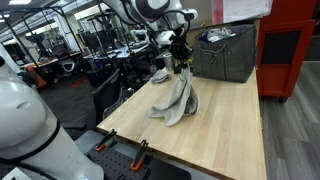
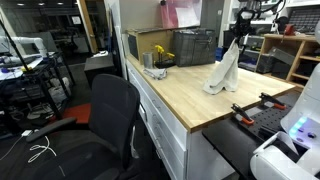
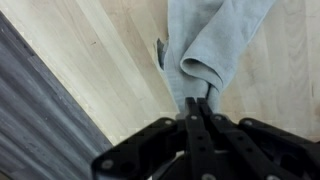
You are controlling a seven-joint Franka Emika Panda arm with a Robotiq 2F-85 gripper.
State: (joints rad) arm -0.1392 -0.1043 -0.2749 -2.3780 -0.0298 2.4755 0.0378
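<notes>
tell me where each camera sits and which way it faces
An exterior view: at a table end, looking along the wooden table to the grey bin; arm and gripper show.
An exterior view: out in the aisle, looking past a black chair at the table's side; the arm shows.
Wrist view: on the wrist, looking down; fingers pinch the grey cloth.
Shared: all three show the cloth held by the gripper.

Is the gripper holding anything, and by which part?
Yes: the gripper pinches the grey cloth by a fold at its top end.
</notes>
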